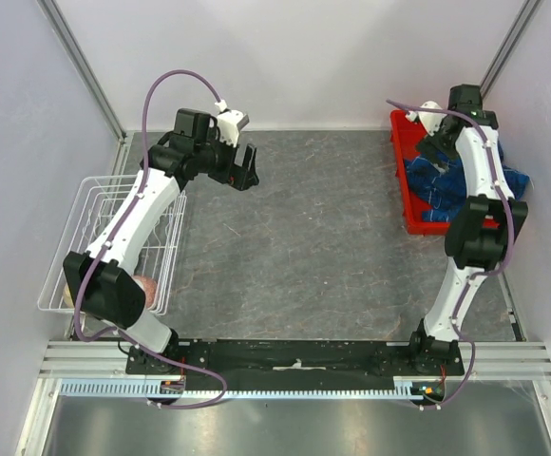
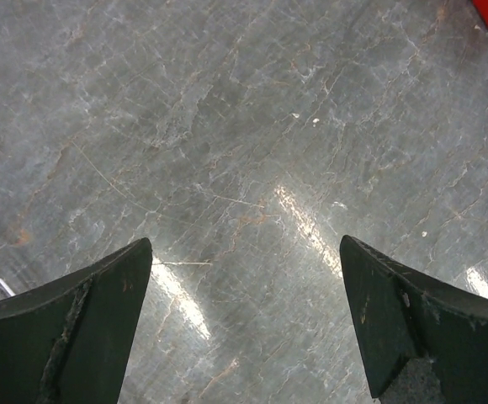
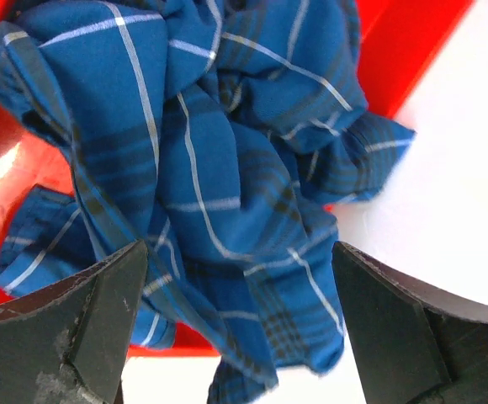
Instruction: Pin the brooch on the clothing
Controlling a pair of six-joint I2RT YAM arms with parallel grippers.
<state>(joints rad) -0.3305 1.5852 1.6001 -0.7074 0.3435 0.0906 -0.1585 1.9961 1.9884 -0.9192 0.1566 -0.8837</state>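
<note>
**Both grippers open, shirt in the red tray**

The right gripper has its jaws spread wide and grasps nothing. Directly under it lies the blue plaid shirt, crumpled in a red tray. A part of the cloth spills over the tray's edge. I cannot tell if the fingers touch the cloth. The left gripper is also wide open and empty, with only the grey table below it. A white wire basket stands to the left of this gripper, close by.
</note>
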